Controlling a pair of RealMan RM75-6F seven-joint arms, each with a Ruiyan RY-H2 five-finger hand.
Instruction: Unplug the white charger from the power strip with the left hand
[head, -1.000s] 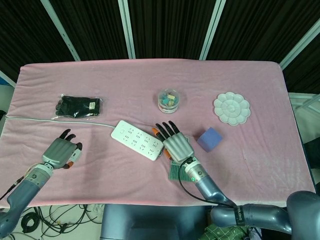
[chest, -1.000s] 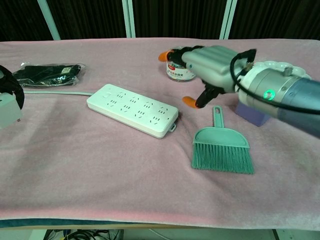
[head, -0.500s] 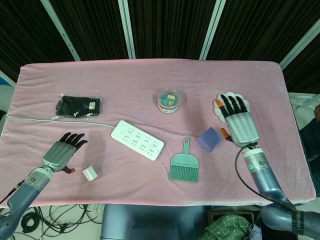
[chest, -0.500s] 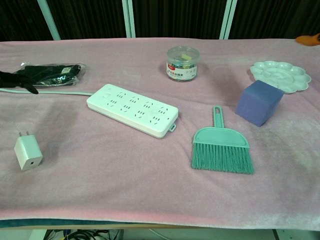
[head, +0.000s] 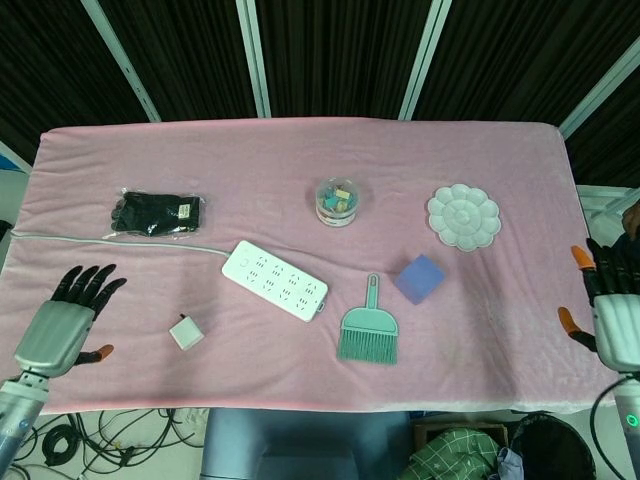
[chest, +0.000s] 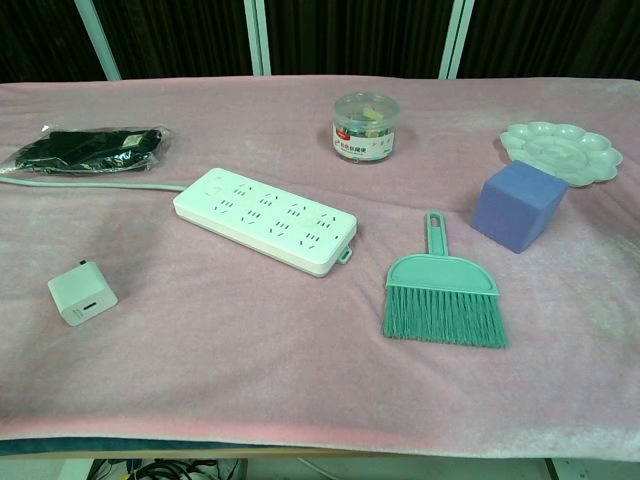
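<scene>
A: Since the earlier frame, both arms have drawn back to the table's edges, and the white charger (head: 186, 332) now lies flat, no longer on its side.

B: Is it unplugged?

A: Yes. It rests on the pink cloth, well apart from the power strip (head: 276, 280), so the task looks finished.

B: And the hands?

A: Left hand (head: 62, 325) and right hand (head: 610, 305) are empty with fingers spread, seen only from the head camera. The chest camera shows the charger's port, I think.

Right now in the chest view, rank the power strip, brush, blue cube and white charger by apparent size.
1. power strip
2. brush
3. blue cube
4. white charger.
</scene>
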